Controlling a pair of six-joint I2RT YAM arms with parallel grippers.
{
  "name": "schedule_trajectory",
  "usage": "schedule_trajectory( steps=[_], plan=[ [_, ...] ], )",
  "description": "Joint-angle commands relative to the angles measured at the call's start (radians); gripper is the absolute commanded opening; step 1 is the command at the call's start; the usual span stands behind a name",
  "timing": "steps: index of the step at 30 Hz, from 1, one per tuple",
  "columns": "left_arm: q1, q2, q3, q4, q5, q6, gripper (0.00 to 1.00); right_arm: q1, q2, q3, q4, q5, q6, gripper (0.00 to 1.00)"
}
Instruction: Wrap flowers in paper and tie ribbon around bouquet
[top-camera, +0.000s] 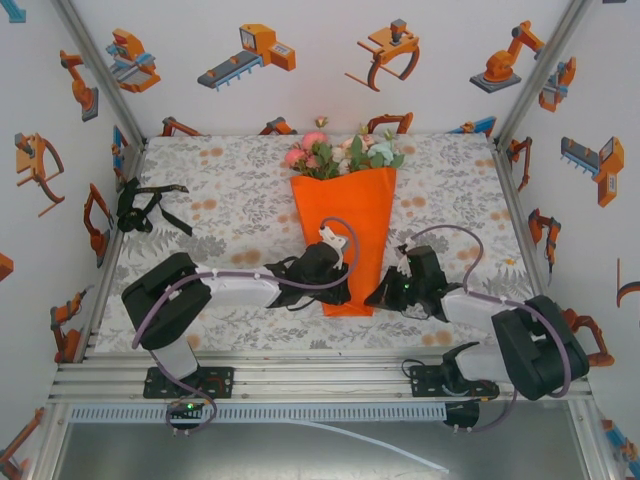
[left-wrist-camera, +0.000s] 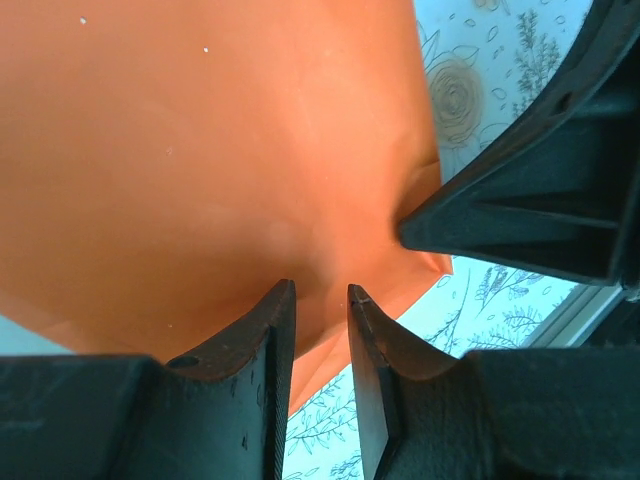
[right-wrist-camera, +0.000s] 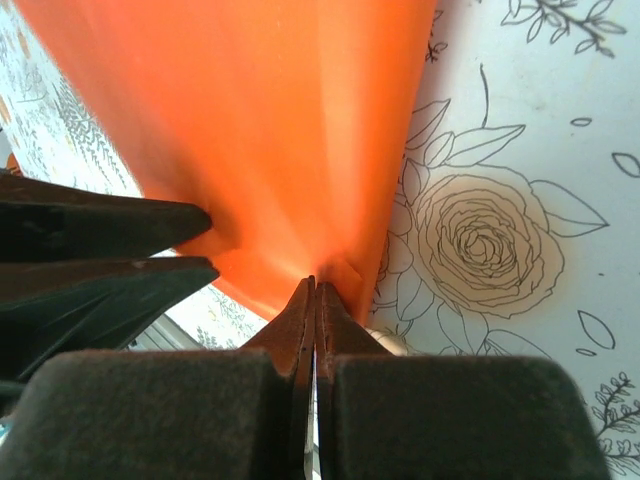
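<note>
Flowers (top-camera: 340, 152) poke from a smooth orange paper (top-camera: 345, 235) cone, stems hidden. Right end effector (right-wrist-camera: 314, 284) pinches its creased bottom edge; left end effector (left-wrist-camera: 320, 288) stands slightly parted, empty.

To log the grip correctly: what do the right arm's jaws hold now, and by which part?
The thin bright orange paper sheet, pinched at the edge of its narrow lower end by the right gripper, jaws shut.
</note>
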Motion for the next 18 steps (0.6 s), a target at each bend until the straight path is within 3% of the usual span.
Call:
schedule_trajectory(
  steps=[1, 7, 14, 18],
  plan=[
    [-0.008, 0.009, -0.040, -0.021, -0.004, -0.022, 0.31, 0.001, -0.052, -0.016, -0.049, 0.008, -0.027, 0.00],
    [-0.010, -0.024, -0.038, -0.029, -0.018, -0.019, 0.32, -0.004, -0.169, 0.084, -0.151, 0.041, -0.025, 0.00],
    [-0.010, -0.112, -0.020, -0.034, -0.039, -0.014, 0.54, -0.021, -0.221, 0.180, -0.223, 0.144, -0.066, 0.00],
    [-0.008, -0.160, -0.009, -0.034, -0.067, -0.008, 0.60, -0.022, -0.209, 0.191, -0.214, 0.188, -0.102, 0.05]
  ],
)
